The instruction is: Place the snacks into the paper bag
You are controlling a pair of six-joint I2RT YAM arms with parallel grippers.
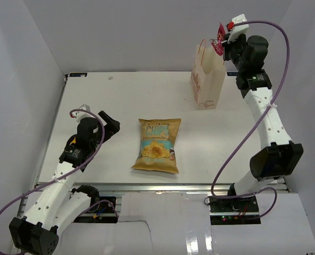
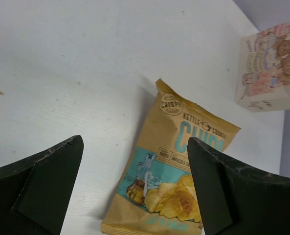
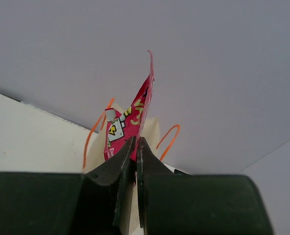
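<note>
Right gripper (image 3: 136,140) pinching pink-red packet (image 3: 134,115), over paper bag (image 1: 208,85), chips bag (image 1: 157,146) outside

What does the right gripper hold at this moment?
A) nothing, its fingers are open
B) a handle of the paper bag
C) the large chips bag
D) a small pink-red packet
D: in the right wrist view the right gripper is shut on the pink-red packet, up by the top of the paper bag, while the chips bag lies flat and apart from it.
</note>
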